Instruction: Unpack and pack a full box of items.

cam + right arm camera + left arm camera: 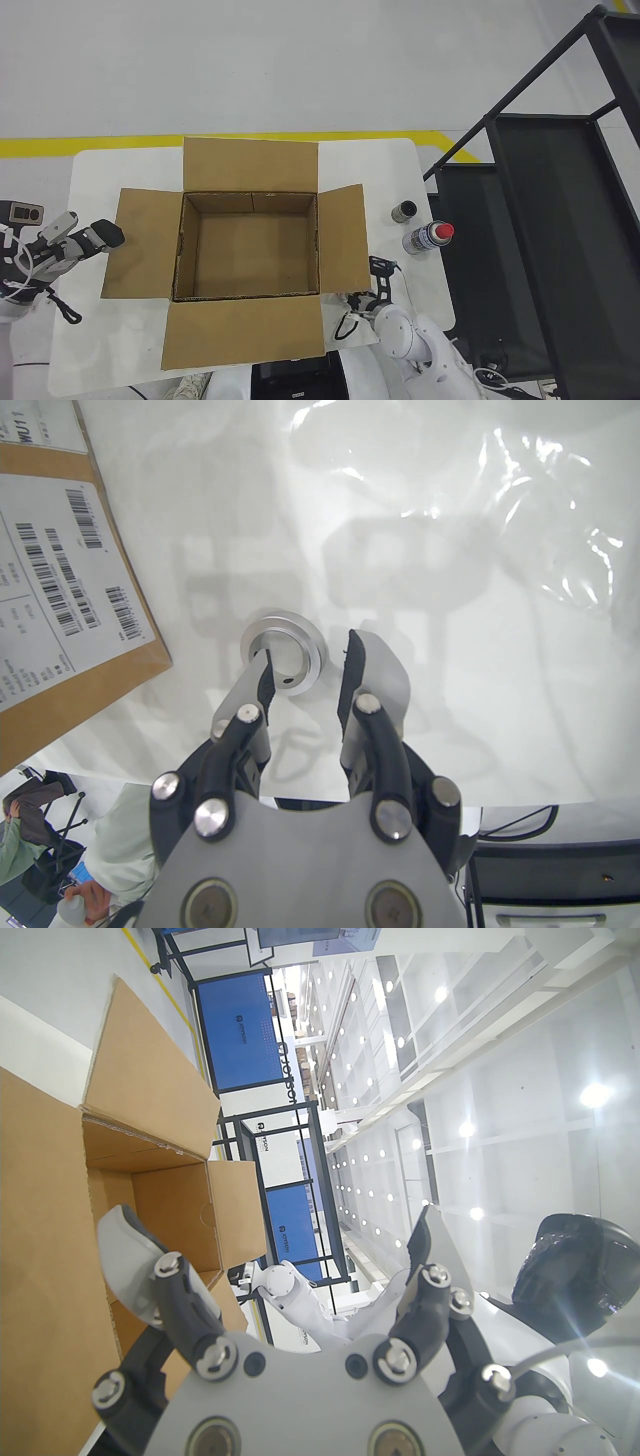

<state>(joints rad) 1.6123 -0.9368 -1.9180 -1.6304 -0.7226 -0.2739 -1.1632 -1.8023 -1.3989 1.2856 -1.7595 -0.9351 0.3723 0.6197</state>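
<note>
The brown cardboard box (250, 255) sits before me at the centre of the frame, all four flaps folded out flat and its bare floor showing. To its right, mid-frame, I see a small dark can (404, 211) and just below it a white spray can (428, 237) with a red cap. A flat silver metal ring (285, 660) lies on the table near a labelled flap.

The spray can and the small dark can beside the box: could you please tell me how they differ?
The spray can has a pale body and a red cap; the small dark can shows no coloured cap. The spray can is longer, the small dark can stubbier. Both rest on the white table, outside the cardboard box.
</note>
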